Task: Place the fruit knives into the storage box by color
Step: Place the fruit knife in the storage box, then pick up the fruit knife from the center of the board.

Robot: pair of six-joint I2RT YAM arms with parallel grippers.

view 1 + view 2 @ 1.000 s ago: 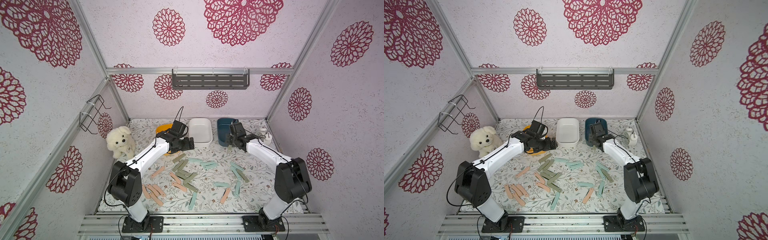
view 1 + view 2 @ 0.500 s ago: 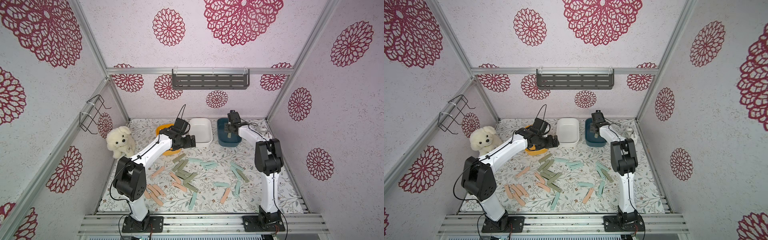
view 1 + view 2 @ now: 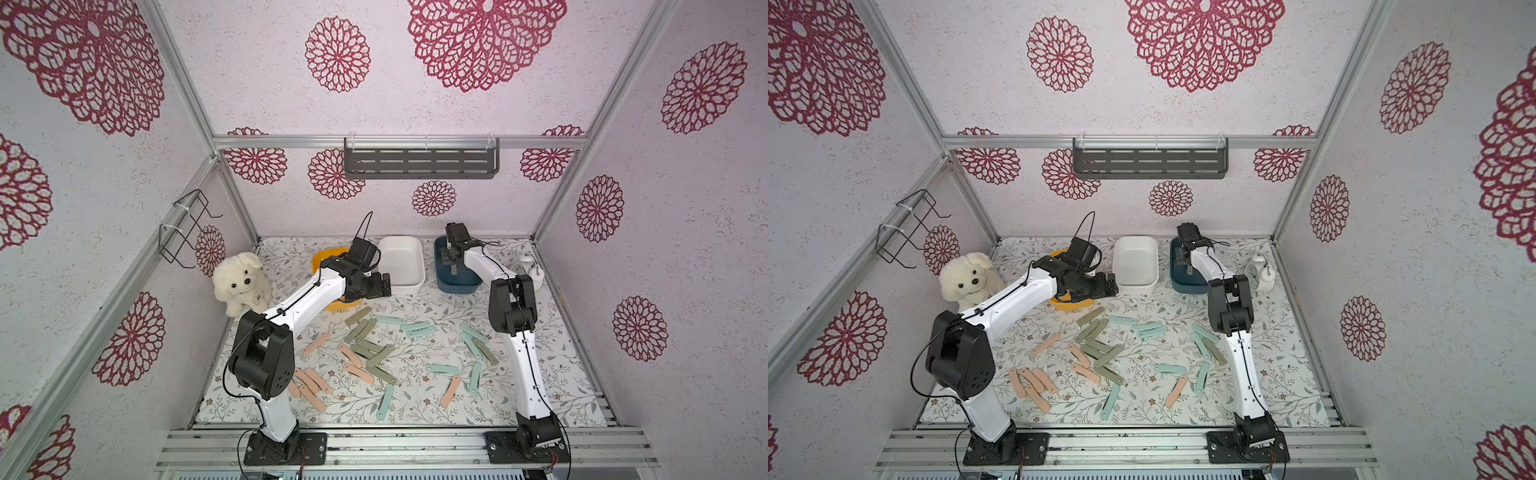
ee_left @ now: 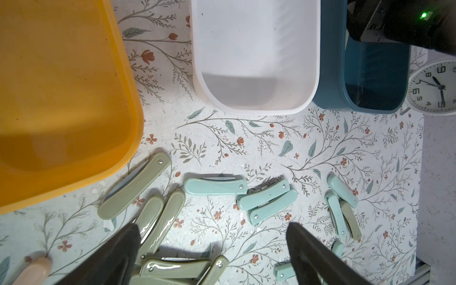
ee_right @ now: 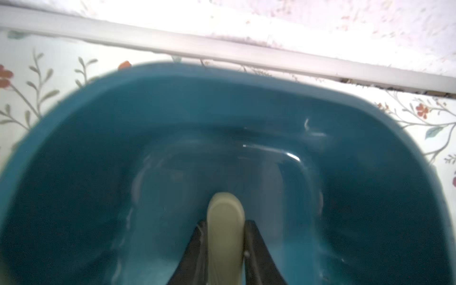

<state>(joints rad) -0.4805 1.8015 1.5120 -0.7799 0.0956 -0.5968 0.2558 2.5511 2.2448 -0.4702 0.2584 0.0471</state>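
Three at the mat's (image 3: 415, 411) far edge: orange box (image 3: 321, 258), white box (image 3: 419, 266), blue box (image 3: 457, 286). Right gripper (image 5: 225, 224) pinches one sage-green knife (image 5: 224, 209); left gripper (image 4: 212, 229) gapes empty above some two dozen knives (image 3: 390, 320).

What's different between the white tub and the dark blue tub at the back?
The white tub is pale; the blue tub is dark teal. The white tub is empty, while the right gripper holds a sage-green knife down inside the blue tub. Both are open, round-cornered tubs standing side by side at the back.
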